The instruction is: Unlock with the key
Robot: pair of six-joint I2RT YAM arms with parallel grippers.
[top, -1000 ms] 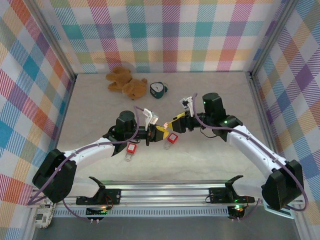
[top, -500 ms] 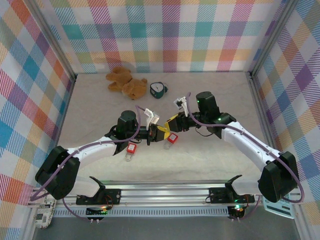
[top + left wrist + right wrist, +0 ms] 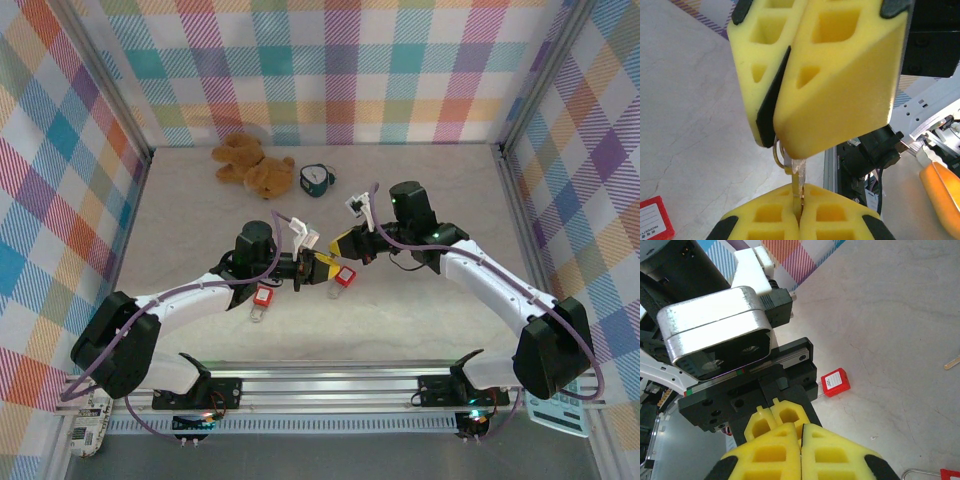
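**Progress:** early stage. The key (image 3: 796, 175) is off the bench (image 3: 420, 200), held in the air over its middle. The left gripper (image 3: 799, 210) is clamped on the key's lower end. The right gripper (image 3: 801, 437) is closed on its ringed end, so both pinch it at once; I judge this a hand-over or regrip.

**Outstanding:** insertion and turning. Two red padlocks lie on the bench beneath, one (image 3: 264, 296) under the left arm and one (image 3: 345, 277) near the middle, and neither is touched.

**Markings:** a white label (image 3: 650, 220) sits on a padlock face, its print too small to read.
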